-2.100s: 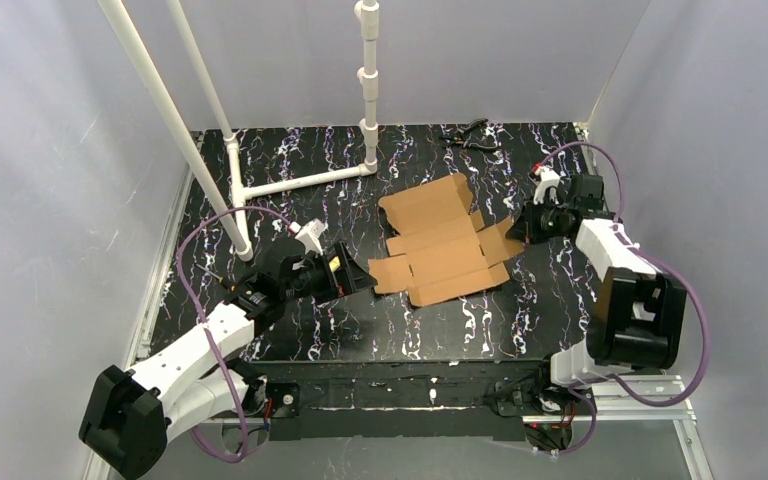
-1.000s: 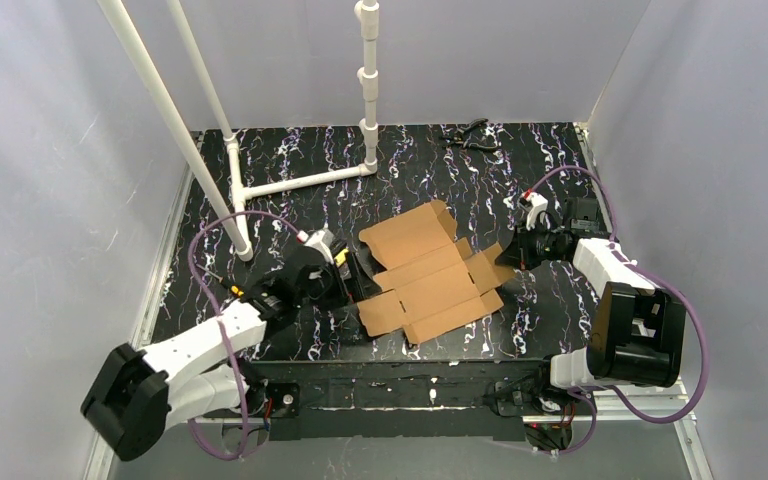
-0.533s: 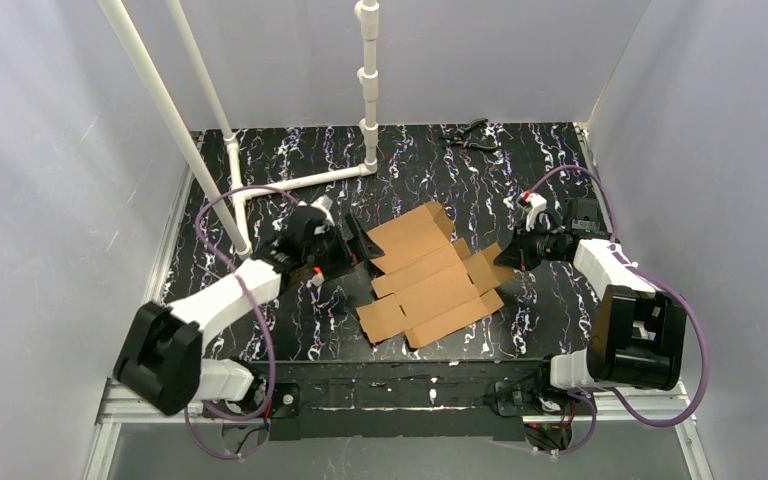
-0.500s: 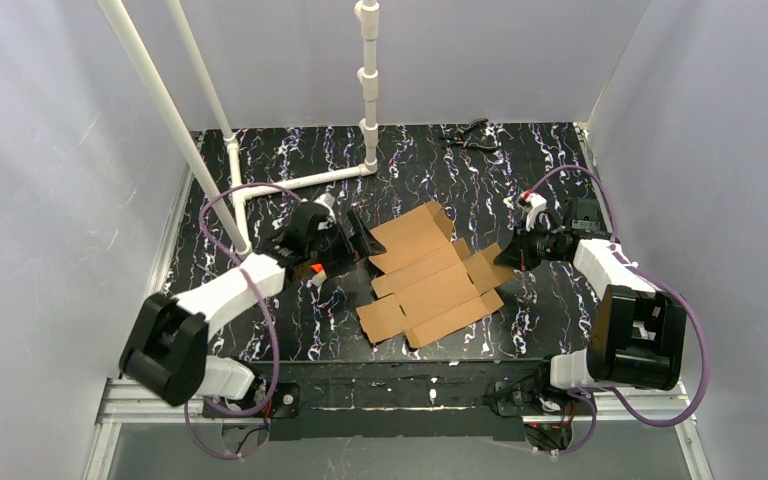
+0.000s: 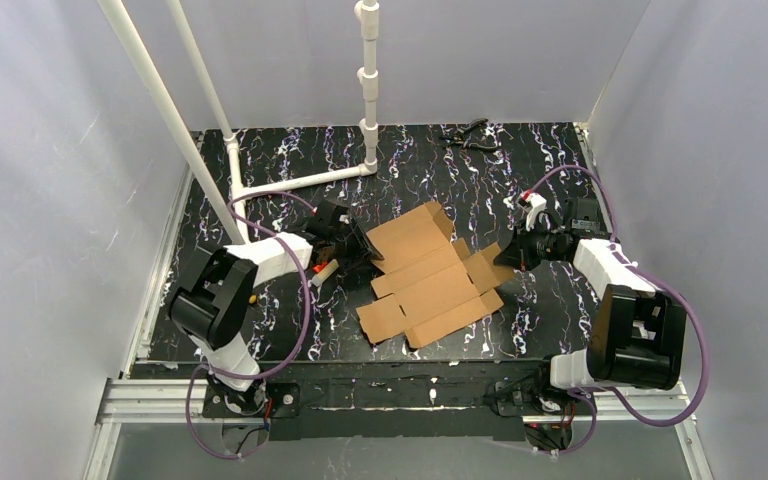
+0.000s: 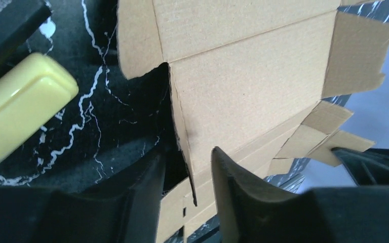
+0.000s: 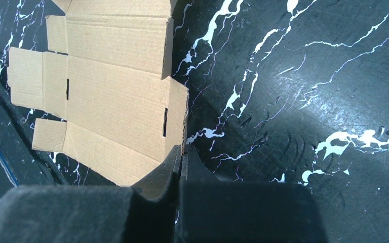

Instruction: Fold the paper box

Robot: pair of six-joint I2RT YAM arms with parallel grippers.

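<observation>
The paper box (image 5: 428,272) lies as a flat brown die-cut sheet mid-table, also filling the left wrist view (image 6: 243,76) and the right wrist view (image 7: 111,101). My left gripper (image 5: 367,254) is at the sheet's left edge. In its wrist view its jaws (image 6: 188,153) straddle the raised edge of a flap, with a gap on both sides, so it is open. My right gripper (image 5: 509,257) is shut on the sheet's right edge, and the thin cardboard is pinched between its fingers (image 7: 183,152).
A pale yellow stick (image 6: 23,109) and a black marker (image 6: 5,20) lie left of the sheet, beside the left gripper. A white pipe frame (image 5: 300,181) stands at the back left. Dark pliers (image 5: 470,135) lie at the far edge.
My left gripper came down at the sheet's left edge, and its jaws have narrowed around a flap edge. The right gripper and the sheet stayed put over the last second.
</observation>
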